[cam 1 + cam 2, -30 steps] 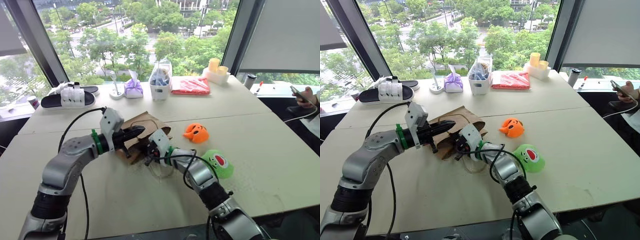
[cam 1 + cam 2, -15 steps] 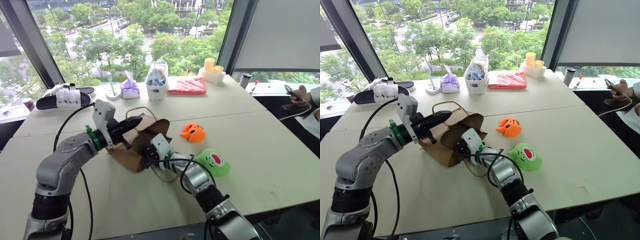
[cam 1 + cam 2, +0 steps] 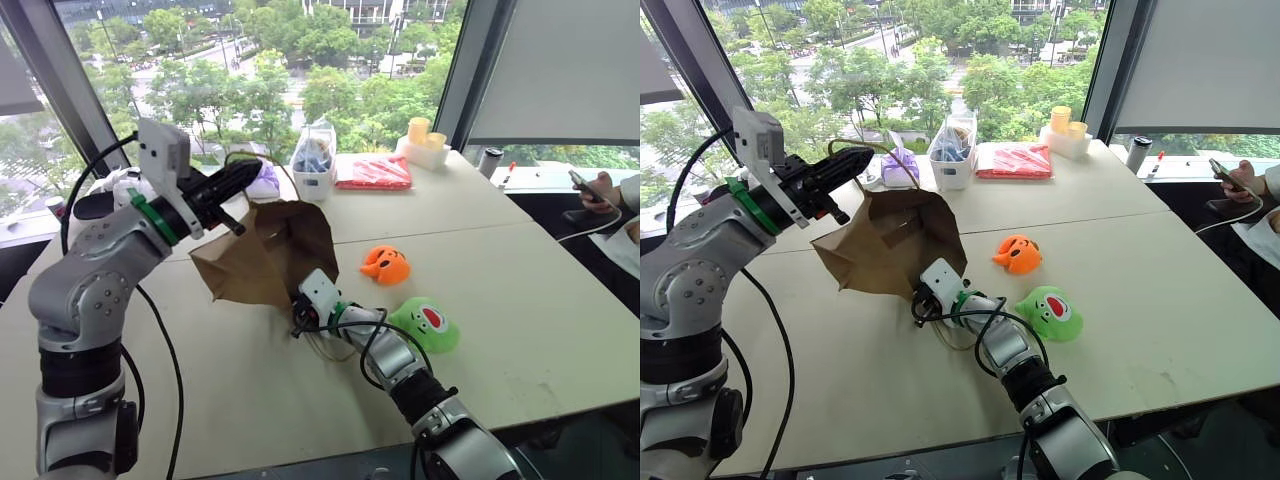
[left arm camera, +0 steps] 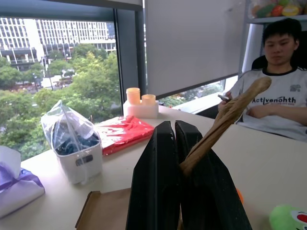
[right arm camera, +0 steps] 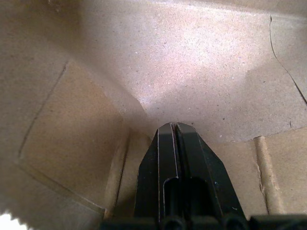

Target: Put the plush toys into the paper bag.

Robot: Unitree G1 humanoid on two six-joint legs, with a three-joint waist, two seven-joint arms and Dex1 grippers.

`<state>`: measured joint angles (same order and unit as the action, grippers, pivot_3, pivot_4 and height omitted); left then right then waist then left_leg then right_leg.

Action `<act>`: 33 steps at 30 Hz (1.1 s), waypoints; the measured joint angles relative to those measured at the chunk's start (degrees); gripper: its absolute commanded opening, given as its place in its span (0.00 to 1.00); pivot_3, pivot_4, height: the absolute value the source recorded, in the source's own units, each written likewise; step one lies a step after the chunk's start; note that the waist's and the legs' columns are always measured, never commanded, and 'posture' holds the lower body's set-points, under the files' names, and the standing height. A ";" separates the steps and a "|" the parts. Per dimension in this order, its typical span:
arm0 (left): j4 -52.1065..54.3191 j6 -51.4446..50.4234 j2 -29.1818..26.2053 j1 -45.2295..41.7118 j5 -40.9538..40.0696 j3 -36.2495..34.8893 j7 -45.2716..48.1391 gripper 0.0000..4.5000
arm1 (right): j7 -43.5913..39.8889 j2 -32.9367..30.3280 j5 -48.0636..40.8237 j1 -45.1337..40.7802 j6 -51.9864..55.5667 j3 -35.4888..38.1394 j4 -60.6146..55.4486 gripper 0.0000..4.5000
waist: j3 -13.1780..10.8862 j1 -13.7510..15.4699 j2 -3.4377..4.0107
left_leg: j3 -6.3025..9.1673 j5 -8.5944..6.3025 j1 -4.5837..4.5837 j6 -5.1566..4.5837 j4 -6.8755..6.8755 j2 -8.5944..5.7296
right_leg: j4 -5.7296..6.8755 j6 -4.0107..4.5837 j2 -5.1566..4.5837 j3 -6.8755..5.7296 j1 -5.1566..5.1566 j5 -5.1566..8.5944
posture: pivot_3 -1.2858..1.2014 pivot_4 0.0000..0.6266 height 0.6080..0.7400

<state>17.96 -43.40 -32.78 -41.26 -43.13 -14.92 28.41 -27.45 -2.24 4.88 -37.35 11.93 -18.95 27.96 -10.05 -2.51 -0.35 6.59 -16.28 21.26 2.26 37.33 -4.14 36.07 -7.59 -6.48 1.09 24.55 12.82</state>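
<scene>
Left eye view shows the left gripper (image 3: 247, 176) raised, its fingers clenched on a beige cord handle (image 4: 225, 120) of the paper bag (image 3: 265, 255), which hangs tilted above the worktop (image 3: 520, 300). The right gripper (image 5: 173, 132) is at the bag's lower edge, fingers pressed together. The orange plush toy (image 3: 386, 265) and the green plush toy (image 3: 428, 324) lie right of the bag on the worktop

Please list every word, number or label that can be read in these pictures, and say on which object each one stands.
"Activenorth", as nearly as it can be read: black print across the chest of the person's white T-shirt, in the left wrist view.
Paper bag: no print.
Red packet: no text can be made out.
White cup: any marking is too small to read.
</scene>
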 measured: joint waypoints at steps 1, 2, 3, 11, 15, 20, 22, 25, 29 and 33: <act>0.02 0.00 0.00 0.00 -0.02 0.02 -0.07 0.01 | 0.00 0.00 0.02 0.00 0.00 0.00 0.00 0.00 | 0.00 0.00 0.00 | 0.00 0.00 0.00 0.00 0.00 0.00 | 0.00 0.00 0.00 0.00 0.00 0.00 | 0.52 0.24 1.00; 0.02 0.00 0.00 0.00 -0.04 0.02 -0.13 0.01 | -0.01 0.00 0.03 0.00 0.00 0.01 0.00 0.00 | 0.00 0.00 0.00 | 0.00 0.00 0.00 0.00 0.00 0.00 | 0.00 0.00 0.00 0.00 0.00 0.00 | 0.52 0.24 1.00; 0.02 0.00 0.00 0.00 -0.06 0.02 -0.17 0.01 | -0.02 0.00 0.04 0.00 0.00 0.01 0.00 0.00 | 0.00 0.00 0.00 | 0.00 0.00 0.00 0.00 0.00 0.00 | 0.00 0.00 0.00 0.00 0.00 0.00 | 0.52 0.24 1.00; 0.02 -0.01 -0.01 0.00 -0.10 0.03 -0.23 0.00 | -0.04 0.00 0.05 0.00 0.00 0.03 0.00 0.06 | 0.00 0.00 0.00 | 0.00 0.00 0.00 0.00 0.00 0.00 | 0.00 0.00 0.00 0.00 0.00 0.00 | 0.52 0.24 1.00; 4.89 9.09 3.36 22.30 6.09 8.44 3.29 0.00 | -9.14 -17.34 -7.55 9.90 19.40 7.84 -29.27 0.28 | 0.41 1.56 1.19 | -0.21 -0.11 0.07 -0.18 0.01 -0.19 | -0.27 -0.13 -0.38 0.29 -0.08 0.07 | 0.52 0.24 1.00; 1.28 13.53 5.82 29.41 12.30 15.85 5.18 0.00 | -9.84 -21.13 -12.02 10.42 32.06 14.28 -43.89 0.28 | 0.03 1.28 -0.78 | -0.18 -0.03 0.51 -0.03 -0.15 0.68 | -0.68 0.46 0.65 0.11 0.41 -0.29 | 0.52 0.24 1.00; 3.15 15.77 5.86 27.96 12.99 15.72 5.38 0.00 | -9.81 -19.68 -13.05 11.04 33.73 11.28 -44.28 0.28 | -0.01 1.54 -0.47 | -0.25 -0.01 0.15 0.01 -0.25 0.87 | -0.80 0.60 0.85 0.07 0.04 -0.35 | 0.52 0.24 1.00; 2.91 16.76 5.96 28.96 14.00 15.74 5.42 0.00 | -9.10 -19.76 -14.13 11.00 35.56 10.95 -44.35 0.28 | -0.04 1.69 -0.20 | -0.37 0.01 0.10 0.00 -0.09 0.87 | -0.84 0.81 0.89 0.05 -0.11 -0.28 | 0.52 0.24 1.00; 2.49 16.75 6.33 29.39 14.33 15.68 5.20 0.00 | -9.43 -22.30 -15.45 10.10 36.51 11.68 -45.99 0.28 | -0.04 1.84 -0.21 | -0.37 0.02 0.16 0.00 0.04 0.87 | -0.86 0.63 0.89 0.06 -0.12 -0.40 | 0.52 0.24 1.00; 2.51 16.70 6.94 29.15 14.20 15.44 4.92 0.00 | -11.10 -27.37 -17.56 9.87 37.16 14.99 -47.02 0.47 | -0.04 1.87 -0.21 | -0.37 0.01 0.18 0.00 0.00 0.86 | -0.90 0.62 0.88 0.06 -0.12 -0.40 | 0.52 0.24 1.00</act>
<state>20.46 -26.70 -25.84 -12.11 -28.93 0.51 33.33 -38.55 -29.60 -12.69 -27.48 49.09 -3.96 -19.06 -10.10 -0.64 -0.56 6.21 -16.26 21.45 2.26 37.33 -3.28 35.17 -6.96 -5.60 1.15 24.44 12.42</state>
